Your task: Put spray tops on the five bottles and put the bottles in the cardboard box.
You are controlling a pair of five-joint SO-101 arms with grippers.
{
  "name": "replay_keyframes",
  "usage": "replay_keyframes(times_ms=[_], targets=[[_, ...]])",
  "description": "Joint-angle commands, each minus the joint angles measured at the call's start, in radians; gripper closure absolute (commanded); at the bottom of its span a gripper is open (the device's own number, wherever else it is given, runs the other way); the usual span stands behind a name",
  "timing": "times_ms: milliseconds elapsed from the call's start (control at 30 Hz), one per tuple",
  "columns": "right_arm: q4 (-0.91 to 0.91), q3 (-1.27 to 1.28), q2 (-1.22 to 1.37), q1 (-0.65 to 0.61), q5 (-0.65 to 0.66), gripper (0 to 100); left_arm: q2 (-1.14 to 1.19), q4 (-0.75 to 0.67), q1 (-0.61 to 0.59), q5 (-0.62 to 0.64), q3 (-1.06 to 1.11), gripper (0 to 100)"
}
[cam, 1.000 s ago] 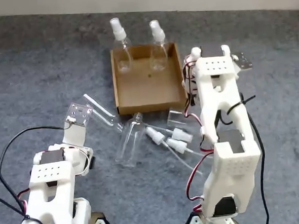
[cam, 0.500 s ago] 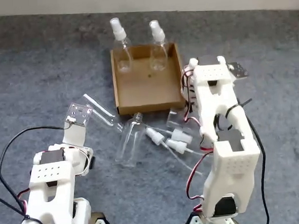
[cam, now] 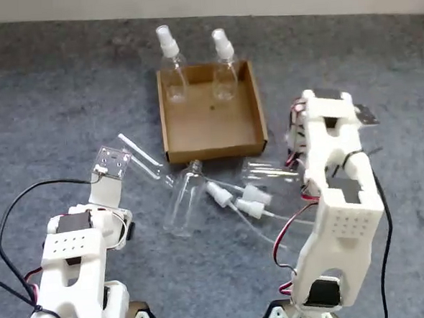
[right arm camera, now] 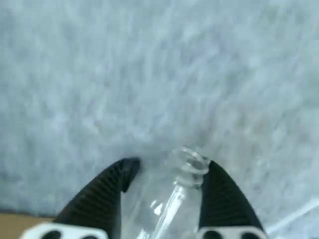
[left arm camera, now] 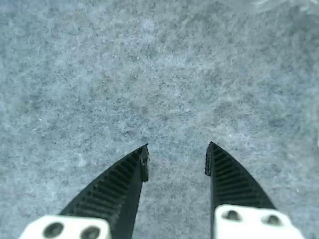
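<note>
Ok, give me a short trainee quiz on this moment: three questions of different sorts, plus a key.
1. How many capped bottles rest in the cardboard box? A) one B) two C) four
2. True or false: the left hand is shut on a spray top.
3. Fill in: the right hand grips an uncapped ___.
Key: 1 B. 2 False, it is open over bare carpet. 3 bottle.
</note>
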Motion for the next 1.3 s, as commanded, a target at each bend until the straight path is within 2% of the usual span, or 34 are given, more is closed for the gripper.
replay_keyframes(times_ms=[0, 200, 367, 467, 567, 633, 700, 800, 867, 1033, 1267], targets=[[-0.012, -0.116, -0.022, 0.119, 0.04, 94.3, -0.004, -0.015, 0.012, 0.003, -0.004, 83], [-0.01, -0.325, -0.021, 0.275, 0.048, 94.3, -0.004, -0.015, 0.013, 0.003, -0.004, 83], [0.001, -0.45, -0.021, 0.32, 0.273, 94.3, -0.004, -0.015, 0.015, 0.003, -0.002, 83], [0.137, -0.501, -0.024, 0.302, 0.359, 94.2, -0.004, -0.015, 0.018, 0.003, -0.002, 83], [0.358, -0.602, -0.024, 0.2, 0.48, 92.3, 0.001, -0.035, 0.018, 0.003, -0.001, 83], [0.357, -0.627, -0.044, 0.139, 0.549, 88.4, 0.002, -0.035, 0.018, 0.003, -0.001, 83], [0.352, -0.512, -0.085, 0.11, 0.559, 85.4, 0.002, -0.034, 0.015, 0.003, -0.001, 83], [0.352, -0.329, -0.176, -0.002, 0.609, 83.9, 0.002, -0.035, 0.018, 0.003, -0.001, 83], [0.352, -0.211, -0.269, -0.094, 0.672, 83.8, 0.002, -0.035, 0.018, 0.003, -0.001, 83], [0.314, 0.102, -0.545, -0.255, 0.701, 81.6, -0.001, -0.035, 0.015, 0.003, -0.001, 83], [0.065, 0.598, -0.762, -0.289, 0.758, 54.5, -0.002, -0.035, 0.013, 0.003, -0.001, 83]])
